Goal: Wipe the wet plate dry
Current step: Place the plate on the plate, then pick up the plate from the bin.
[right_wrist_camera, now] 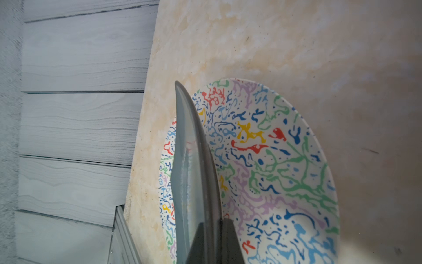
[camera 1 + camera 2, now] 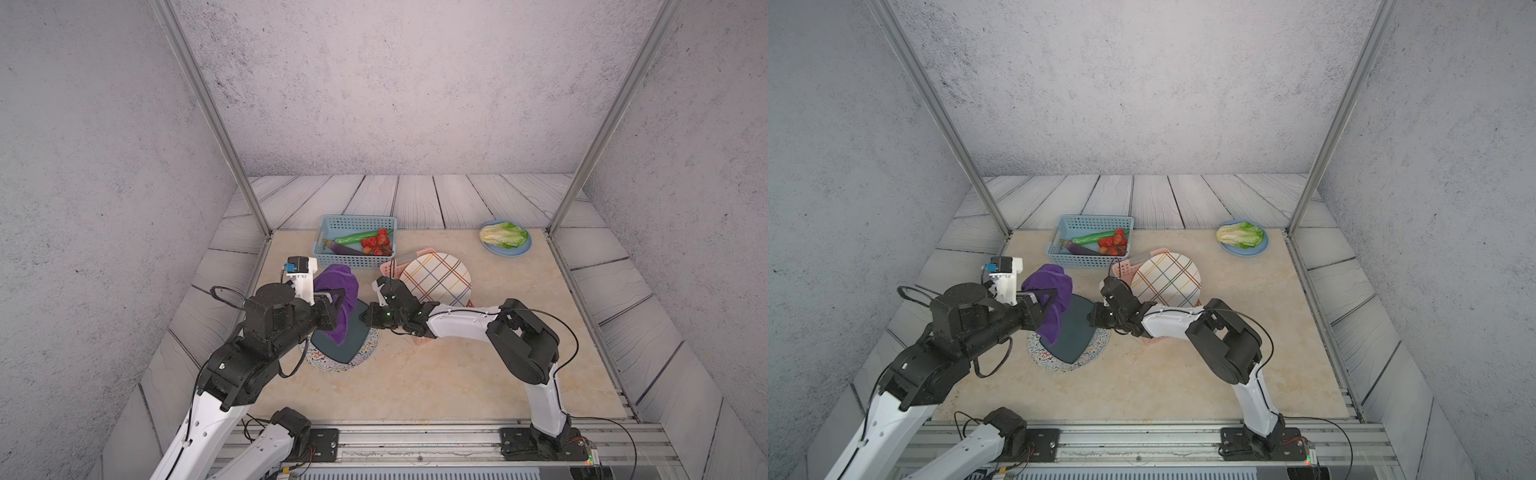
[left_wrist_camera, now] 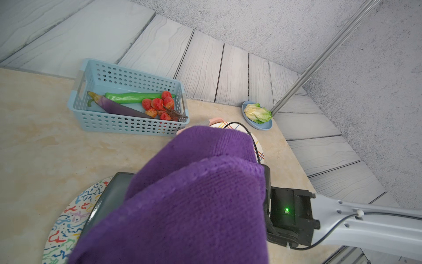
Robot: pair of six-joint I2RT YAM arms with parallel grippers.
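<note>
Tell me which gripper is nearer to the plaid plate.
Right. The right gripper is beside the plaid plate; the left gripper, holding the cloth, is above the grey plate.

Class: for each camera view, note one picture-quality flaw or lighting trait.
In both top views, light is soft and even and the frame posts lean outward; in the left wrist view, the purple cloth fills the foreground; in the right wrist view, the grey plate shows sheen and the patterned plate blurs nearest the lens.
</note>
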